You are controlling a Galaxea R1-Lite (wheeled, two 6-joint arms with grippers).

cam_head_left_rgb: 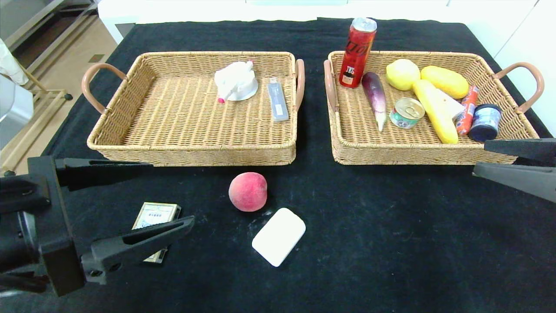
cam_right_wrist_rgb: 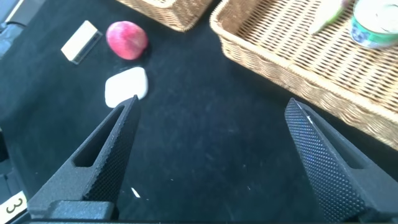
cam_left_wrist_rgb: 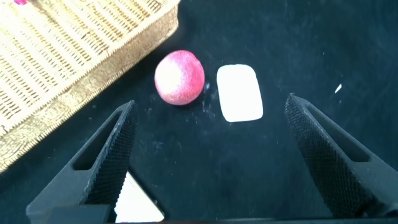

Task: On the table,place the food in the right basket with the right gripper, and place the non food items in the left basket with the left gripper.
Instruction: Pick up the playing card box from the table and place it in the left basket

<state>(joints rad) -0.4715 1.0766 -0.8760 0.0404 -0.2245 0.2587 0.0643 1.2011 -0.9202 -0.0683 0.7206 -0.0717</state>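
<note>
A pink peach (cam_head_left_rgb: 248,191) lies on the black cloth in front of the baskets, with a white rounded bar (cam_head_left_rgb: 279,236) just beside it. A small printed box (cam_head_left_rgb: 154,217) lies to the left, partly under a finger of my left gripper (cam_head_left_rgb: 171,192), which hangs open and empty over the front left of the table. In the left wrist view the peach (cam_left_wrist_rgb: 180,77) and bar (cam_left_wrist_rgb: 240,92) lie beyond the open jaws. My right gripper (cam_head_left_rgb: 479,157) is open and empty in front of the right basket (cam_head_left_rgb: 417,154), near its right end.
The left basket (cam_head_left_rgb: 191,148) holds a white object (cam_head_left_rgb: 236,81) and a grey-blue stick (cam_head_left_rgb: 278,99). The right basket holds a red can (cam_head_left_rgb: 357,52), an eggplant (cam_head_left_rgb: 376,98), a tin (cam_head_left_rgb: 406,112), yellow fruit (cam_head_left_rgb: 445,81) and a blue jar (cam_head_left_rgb: 484,122).
</note>
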